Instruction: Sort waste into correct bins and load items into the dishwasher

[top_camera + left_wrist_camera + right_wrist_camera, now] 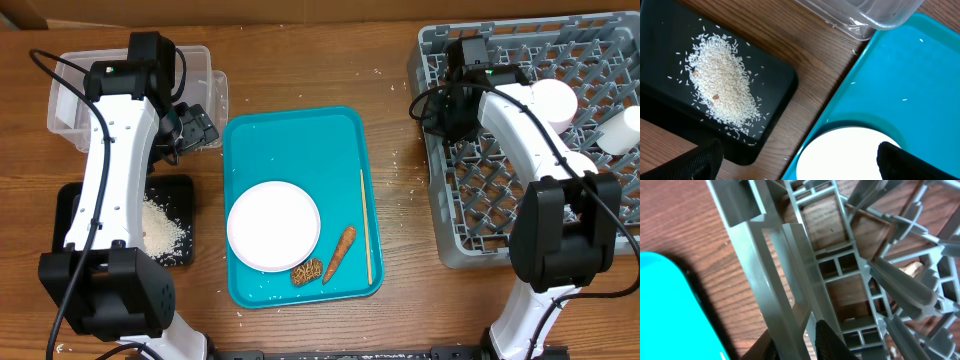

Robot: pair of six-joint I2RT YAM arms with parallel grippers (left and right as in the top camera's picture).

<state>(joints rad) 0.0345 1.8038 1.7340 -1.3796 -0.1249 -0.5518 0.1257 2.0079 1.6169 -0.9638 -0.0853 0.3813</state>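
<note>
One white plate (847,152) lies to one side of the spread left pincer (802,161).

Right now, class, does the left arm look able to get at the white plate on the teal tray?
Probably yes: the left claw is open near the white plate, and nothing lies on it.
</note>
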